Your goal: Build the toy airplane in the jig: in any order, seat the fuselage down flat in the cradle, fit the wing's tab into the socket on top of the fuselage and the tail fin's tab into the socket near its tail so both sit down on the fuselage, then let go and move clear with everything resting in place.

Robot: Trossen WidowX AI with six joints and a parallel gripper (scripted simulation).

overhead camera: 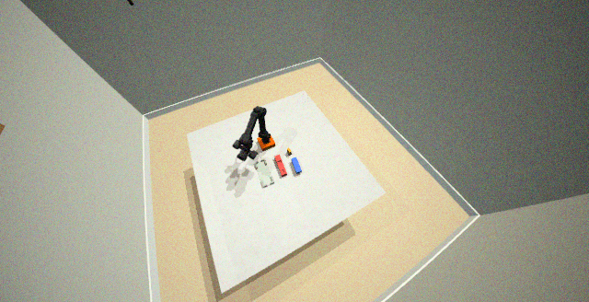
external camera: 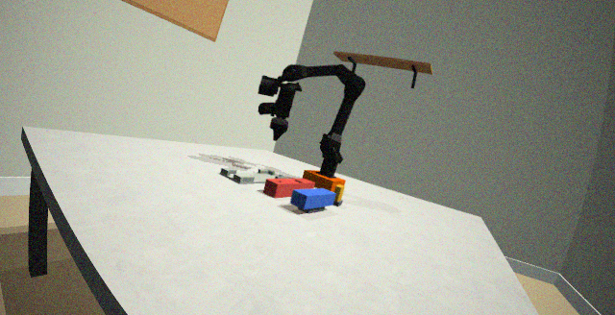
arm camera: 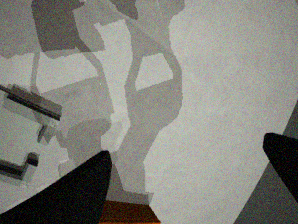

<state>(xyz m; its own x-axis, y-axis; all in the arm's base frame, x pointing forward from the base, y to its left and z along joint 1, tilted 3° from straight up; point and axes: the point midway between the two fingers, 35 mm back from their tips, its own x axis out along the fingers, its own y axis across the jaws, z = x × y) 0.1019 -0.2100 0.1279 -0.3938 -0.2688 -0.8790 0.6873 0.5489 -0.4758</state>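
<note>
Claw (external camera: pixel 279 133) hangs high above the white counter (external camera: pixel 192 238) with its jaws spread wide, gripping nothing. Broad bare counter stretches toward the near edge and both side edges. Below it and toward the orange base (external camera: pixel 323 180) lies the pale jig (overhead camera: pixel 265 173); beyond it, side by side, sit the red block (external camera: pixel 287 186), the blue block (external camera: pixel 313 199) and a small yellow piece (overhead camera: pixel 289 151), all flat near the counter's middle.

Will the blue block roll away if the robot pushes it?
Probably not: the blue block looks flat-sided and boxy, lying low on the table, so it should slide, not roll. It looks stiff. The open gripper hangs well above it.
</note>
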